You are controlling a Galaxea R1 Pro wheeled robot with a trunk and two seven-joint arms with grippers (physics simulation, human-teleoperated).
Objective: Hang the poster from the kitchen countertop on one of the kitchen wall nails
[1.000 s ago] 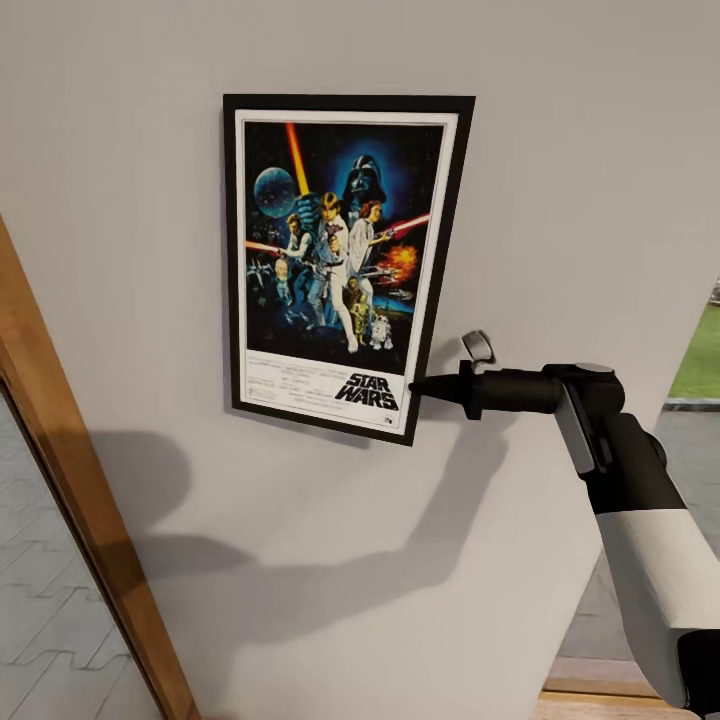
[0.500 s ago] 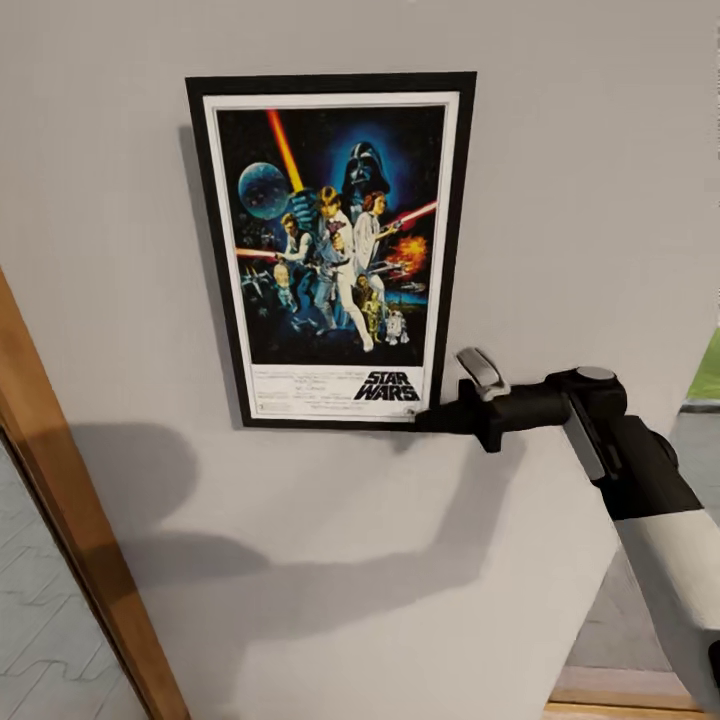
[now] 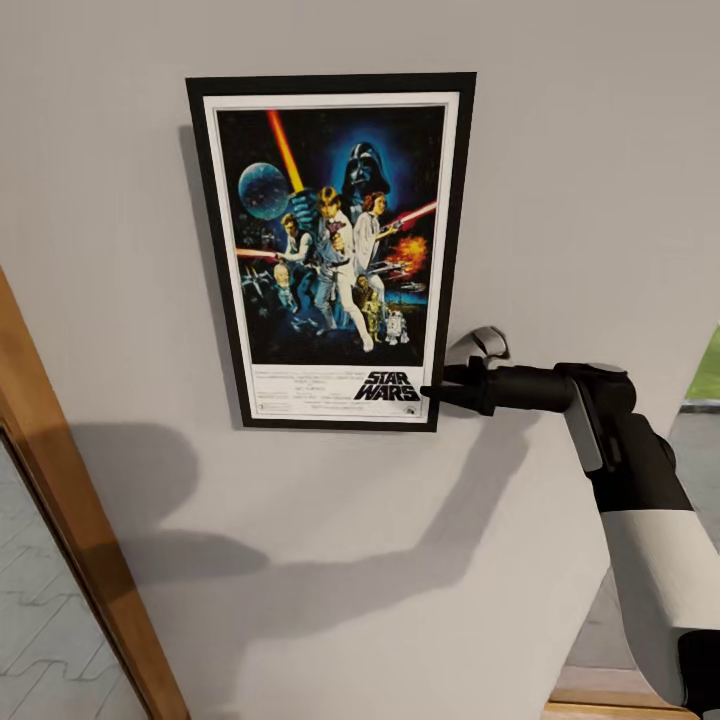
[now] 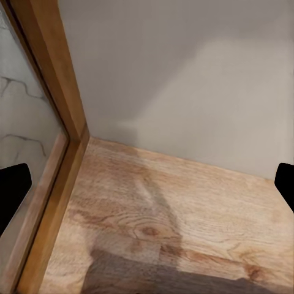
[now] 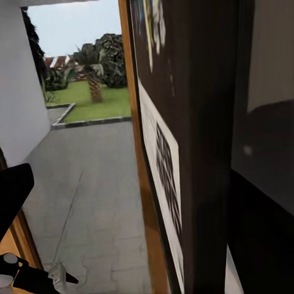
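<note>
A framed Star Wars poster [image 3: 330,250] sits upright and flat against a plain light-grey wall [image 3: 560,150], filling the upper middle of the head view. It has a thin black frame, a white border, colourful figures on dark blue and a black logo at the bottom. No nail can be seen — if the poster hangs from one, the frame covers it.

At about four o'clock from the poster's centre, the right gripper [image 3: 440,392] reaches in from the right. Its dark tip meets the frame's lower right corner, and one grey part of the gripper stands apart from the poster, just beside its edge. The right wrist view looks along the poster's edge [image 5: 160,159] at very close range (a paved yard and greenery show beyond). Whether the fingers are clamped on the frame or have let go cannot be told.

The left gripper [image 4: 147,177] is spread open and empty, with its dark fingertips at the picture's two sides, over a wooden floor [image 4: 177,220] beside a wooden frame post [image 4: 55,79].

Judged from this, the carrying and placing look done — what seems left is releasing the frame, drawing the right arm clear and seeing that the poster holds.
</note>
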